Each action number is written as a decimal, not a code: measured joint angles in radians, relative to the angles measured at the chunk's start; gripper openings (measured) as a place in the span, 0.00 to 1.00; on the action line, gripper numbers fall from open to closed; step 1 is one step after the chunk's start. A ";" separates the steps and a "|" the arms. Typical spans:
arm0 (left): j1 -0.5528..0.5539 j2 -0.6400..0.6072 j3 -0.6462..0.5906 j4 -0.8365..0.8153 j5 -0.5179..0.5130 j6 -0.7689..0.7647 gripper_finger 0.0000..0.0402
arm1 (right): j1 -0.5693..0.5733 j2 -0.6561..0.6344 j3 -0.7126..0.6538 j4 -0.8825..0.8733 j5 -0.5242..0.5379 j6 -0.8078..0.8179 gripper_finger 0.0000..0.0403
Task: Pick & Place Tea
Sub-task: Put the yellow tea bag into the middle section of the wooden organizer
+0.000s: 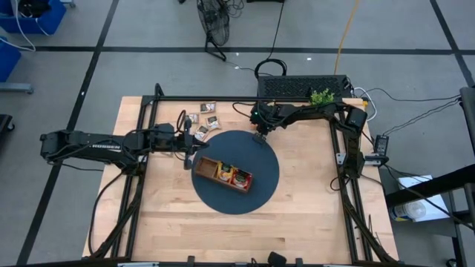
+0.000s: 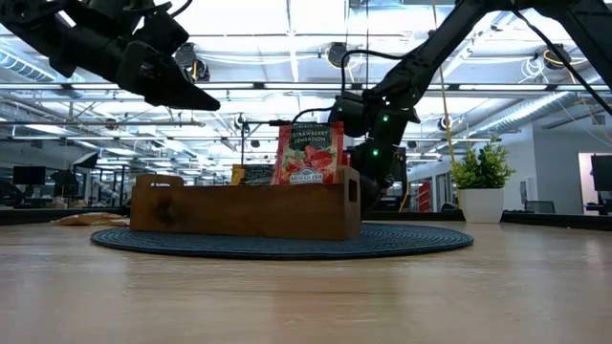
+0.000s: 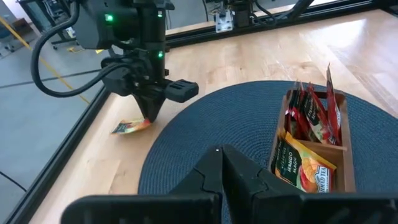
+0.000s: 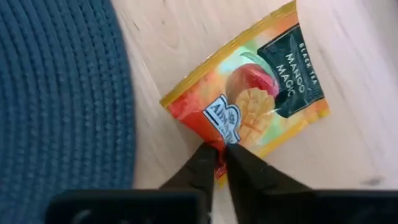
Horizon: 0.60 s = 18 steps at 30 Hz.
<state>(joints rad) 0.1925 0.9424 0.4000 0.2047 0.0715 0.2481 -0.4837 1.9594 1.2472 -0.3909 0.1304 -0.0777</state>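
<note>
An orange mango tea sachet [image 4: 255, 93] lies flat on the bare wood just off the far edge of the round blue mat [image 1: 260, 159]. My right gripper [image 4: 221, 152] is shut on it; the left wrist view also shows this gripper [image 3: 148, 115] over the sachet [image 3: 130, 126]. A wooden tray [image 1: 223, 174] stands on the mat with red sachets [image 3: 308, 115] and an orange one [image 3: 301, 165] upright in its compartments. My left gripper [image 3: 221, 155] is shut on nothing and hangs above the mat's left side, near the tray's left end. My right gripper pinches the sachet's red-orange corner by the logo [image 4: 199, 127] between its two fingertips. The fingers slant steeply down from above. The rest of the sachet [image 3: 124, 128] lies on the wood beside the mat.
Several loose sachets [image 1: 204, 116] lie on the wood at the far left of the table. A small potted plant [image 1: 321, 96] stands at the far right. Dark frame rails [image 1: 148, 119] run along the table's sides. Bare wood [image 1: 237, 237] stretches toward the near edge.
</note>
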 joint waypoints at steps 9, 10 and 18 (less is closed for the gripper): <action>0.000 0.000 0.000 -0.001 0.003 -0.053 0.04 | 0.148 -0.023 -0.006 0.058 0.353 -0.188 0.01; 0.000 0.000 0.000 0.005 0.003 -0.065 0.04 | 0.181 -0.036 -0.005 0.076 0.412 -0.215 0.01; 0.014 0.000 0.002 0.109 -0.046 -0.396 0.06 | 0.448 -0.055 -0.003 0.367 0.680 -0.477 0.00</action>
<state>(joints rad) 0.2064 0.9424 0.4019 0.3141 0.0259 -0.1481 -0.0353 1.9045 1.2438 -0.0236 0.8108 -0.5542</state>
